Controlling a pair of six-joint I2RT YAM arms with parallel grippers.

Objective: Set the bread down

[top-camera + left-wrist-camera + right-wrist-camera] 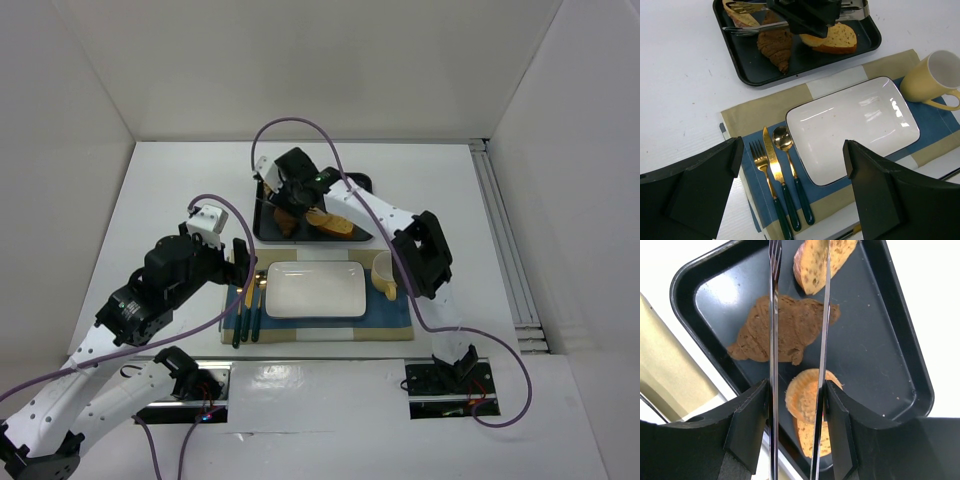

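Hovering at the bottom of the frame, your left claw (792, 165) is spread wide above the placemat (755, 117). Farther up, your right claw (797, 405) pinches the tongs (773, 315). The bread (812, 265) lies on the tray (890, 340), top of frame, under one tong arm.

- The left arm (150, 290) sat folded at the near left; the left gripper (792, 150) gaped wide.
- The right arm (420, 255) stretched far; the right gripper (795, 390) clamped tongs (773, 315).
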